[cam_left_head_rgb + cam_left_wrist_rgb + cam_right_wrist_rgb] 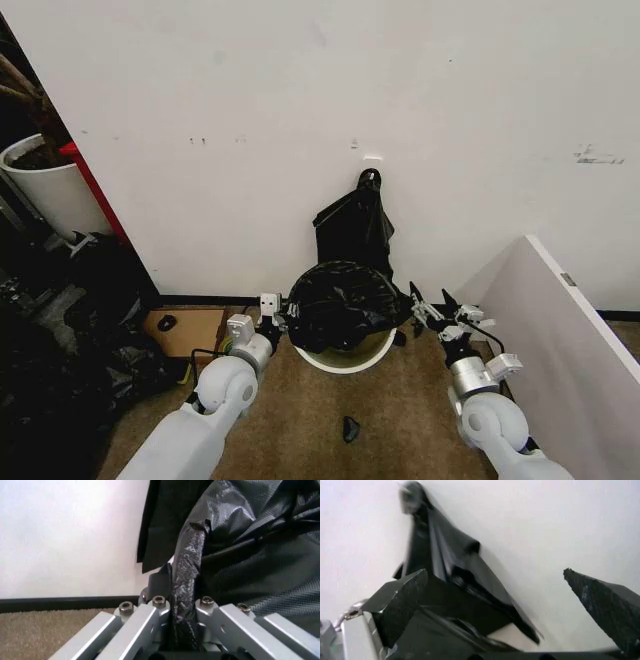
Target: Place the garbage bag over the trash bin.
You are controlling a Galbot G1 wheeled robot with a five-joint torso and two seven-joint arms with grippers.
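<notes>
End effector (182, 603) (fingertips hidden) pinching garbage bag (340, 300)

arms: glossy white rounded shells, grey joint rings | left claw (277, 318): silver metal bars, bolts at the pivots, black base | right claw (432, 303): black wedge-shaped fingers (402, 605), silver wrist cylinder, thin black cables

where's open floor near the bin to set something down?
Open carpet lies in front of the trash bin, between the two arms, apart from one small dark scrap. It is crowded at the bin: the garbage bag covers it, left gripper and right gripper flank it, the bag bundle hangs behind.
</notes>
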